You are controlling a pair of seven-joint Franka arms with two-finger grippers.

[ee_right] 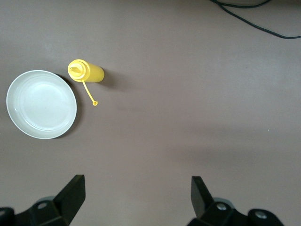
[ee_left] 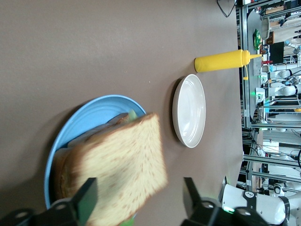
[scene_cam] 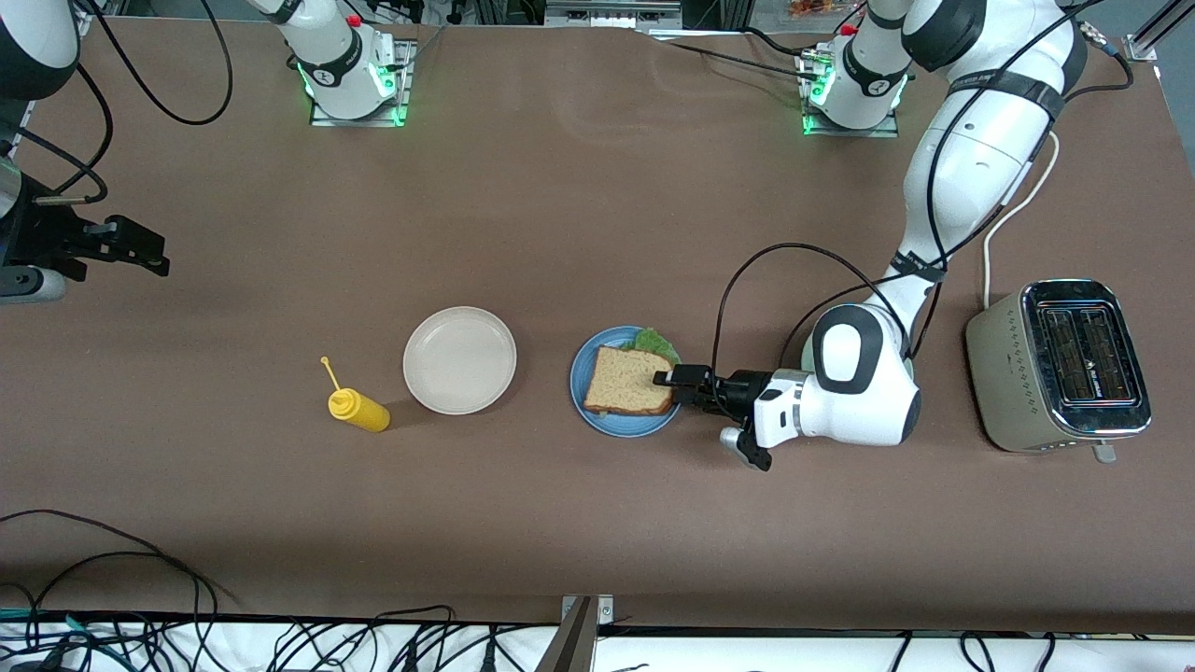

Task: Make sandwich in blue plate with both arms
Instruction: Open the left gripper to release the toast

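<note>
left gripper (scene_cam: 665,378): fingers apart astride top bread slice (scene_cam: 628,381), releasing it on blue plate (scene_cam: 597,422).
right gripper (ee_right: 136,188): spread, empty, waiting aloft.

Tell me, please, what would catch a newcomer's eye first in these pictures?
First the sandwich: brown bread over a green leaf on the blue plate mid-table, with the left claw open right at its edge. Beside that plate, toward the right arm's end, sit a cream plate and a yellow squeeze bottle. A shiny toaster stands at the left arm's end, and the right claw waits open at the table's edge.
</note>
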